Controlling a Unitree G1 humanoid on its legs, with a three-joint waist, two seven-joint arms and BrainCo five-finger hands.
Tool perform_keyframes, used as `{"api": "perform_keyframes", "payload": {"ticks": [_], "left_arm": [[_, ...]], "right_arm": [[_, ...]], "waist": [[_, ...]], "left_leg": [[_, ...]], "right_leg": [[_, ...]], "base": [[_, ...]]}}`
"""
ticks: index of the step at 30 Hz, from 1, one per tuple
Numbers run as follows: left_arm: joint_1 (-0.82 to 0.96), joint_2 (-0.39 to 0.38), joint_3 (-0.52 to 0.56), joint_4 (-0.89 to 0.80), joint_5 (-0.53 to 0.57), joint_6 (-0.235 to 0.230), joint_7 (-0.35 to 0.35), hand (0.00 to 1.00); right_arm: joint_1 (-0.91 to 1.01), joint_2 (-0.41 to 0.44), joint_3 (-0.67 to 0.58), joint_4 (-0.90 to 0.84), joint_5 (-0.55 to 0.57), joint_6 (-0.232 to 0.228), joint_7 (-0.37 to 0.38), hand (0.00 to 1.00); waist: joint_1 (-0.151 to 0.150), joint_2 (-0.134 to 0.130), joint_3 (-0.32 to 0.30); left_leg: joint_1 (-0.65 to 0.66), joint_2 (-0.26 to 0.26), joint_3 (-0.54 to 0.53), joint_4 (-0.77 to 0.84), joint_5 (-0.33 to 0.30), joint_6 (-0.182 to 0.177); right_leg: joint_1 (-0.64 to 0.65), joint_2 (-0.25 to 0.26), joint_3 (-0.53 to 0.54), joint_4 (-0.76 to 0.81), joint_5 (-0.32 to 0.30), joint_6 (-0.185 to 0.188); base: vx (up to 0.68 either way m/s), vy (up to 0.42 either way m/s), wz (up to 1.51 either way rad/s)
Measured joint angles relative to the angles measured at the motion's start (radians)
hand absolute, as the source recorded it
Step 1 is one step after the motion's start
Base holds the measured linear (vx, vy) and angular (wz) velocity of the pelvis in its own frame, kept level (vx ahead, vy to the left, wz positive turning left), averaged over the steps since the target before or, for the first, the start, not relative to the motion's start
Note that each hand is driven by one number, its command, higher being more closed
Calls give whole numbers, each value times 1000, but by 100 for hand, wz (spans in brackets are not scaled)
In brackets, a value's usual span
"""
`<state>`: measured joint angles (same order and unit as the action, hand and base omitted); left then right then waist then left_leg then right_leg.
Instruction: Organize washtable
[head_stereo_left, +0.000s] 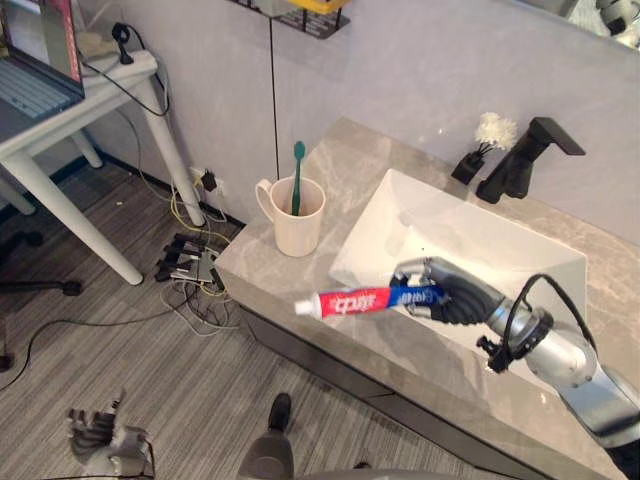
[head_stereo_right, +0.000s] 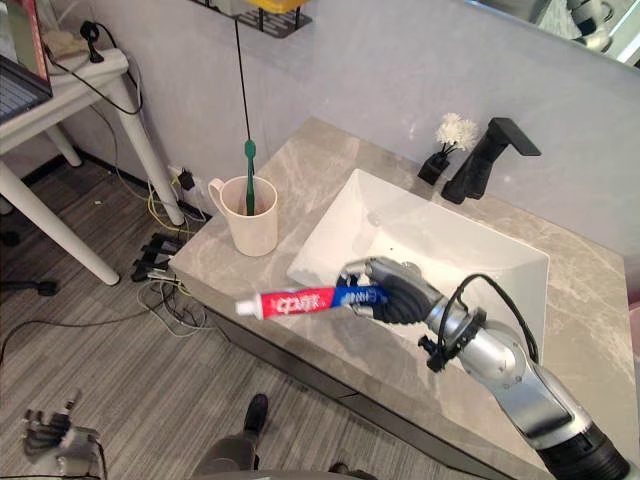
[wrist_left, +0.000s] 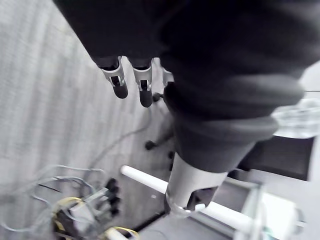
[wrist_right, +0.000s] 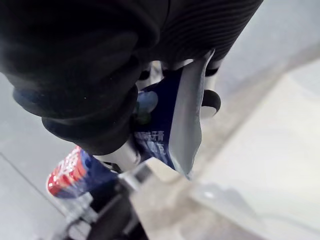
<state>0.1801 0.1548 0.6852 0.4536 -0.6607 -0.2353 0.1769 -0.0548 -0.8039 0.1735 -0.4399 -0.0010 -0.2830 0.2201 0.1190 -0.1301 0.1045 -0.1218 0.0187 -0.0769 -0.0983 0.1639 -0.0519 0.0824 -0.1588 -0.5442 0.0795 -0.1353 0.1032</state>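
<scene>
Locate the left hand (head_stereo_left: 98, 432) low at the near left, fingers slack, holding nothing. Over the washtable's (head_stereo_left: 350, 165) near edge, note the right hand (head_stereo_left: 447, 296) curled round the flat end of the toothpaste tube (head_stereo_left: 355, 301), long axis level and running left. Farther off and left, beyond the tube's tip, find the cup (head_stereo_left: 297, 228) with its toothbrush (head_stereo_left: 297, 175): right hand far nearer.

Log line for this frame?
right hand shut on toothpaste tube over counter front | cup holds toothbrush, left of sink | left hand moving empty, low at left
</scene>
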Motion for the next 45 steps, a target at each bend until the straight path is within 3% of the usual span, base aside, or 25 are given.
{"api": "perform_keyframes", "payload": {"ticks": [4,8,12,16,19,24,35,45], "left_arm": [[-7,0,60,-305,6,-61,53,0],[-22,20,28,-440,17,-88,69,0],[-35,65,-151,-581,7,-80,30,0],[-80,133,-446,-656,-76,-26,-89,0],[-118,137,-552,-658,-155,3,-140,0],[-167,176,-693,-687,-245,60,-169,0],[-227,181,-776,-736,-270,73,-178,0],[-231,181,-861,-812,-309,101,-198,0]], "right_arm": [[-125,117,-33,-17,54,-21,-4,100],[-188,220,-38,-17,91,-21,-47,100],[-212,301,-38,-16,91,-15,-93,100],[-206,361,-41,-10,73,11,-141,100],[-164,411,-56,-8,65,25,-164,100],[-50,457,-102,-8,37,61,-199,100],[59,537,-124,-6,-6,88,-197,100],[95,568,-124,-6,-10,112,-196,100]], "waist": [[3,14,-38],[5,46,-69],[6,83,-89],[-6,114,-95],[-27,117,-94],[-56,128,-88],[-106,147,-80],[-106,144,-78]], "left_leg": [[15,-3,6,1,3,5],[26,-3,10,1,3,5],[31,-4,-1,-4,4,5],[36,-5,-5,-4,5,5],[41,-5,-6,-4,8,10],[44,-4,0,-4,9,10],[62,5,30,-4,4,5],[61,10,51,1,1,8]], "right_leg": [[15,-1,5,-4,6,9],[28,-1,6,-10,9,12],[39,-1,-4,-12,7,8],[52,0,-7,-11,6,7],[53,1,-8,-11,6,8],[51,1,-2,-10,9,14],[50,0,28,-13,6,8],[45,1,45,-32,23,23]], "base": [[1,-2,-1],[-5,-5,1],[-38,-12,8],[-30,-7,2],[0,0,0],[8,-19,-3],[-25,-12,-8],[7,-20,-7]]}}
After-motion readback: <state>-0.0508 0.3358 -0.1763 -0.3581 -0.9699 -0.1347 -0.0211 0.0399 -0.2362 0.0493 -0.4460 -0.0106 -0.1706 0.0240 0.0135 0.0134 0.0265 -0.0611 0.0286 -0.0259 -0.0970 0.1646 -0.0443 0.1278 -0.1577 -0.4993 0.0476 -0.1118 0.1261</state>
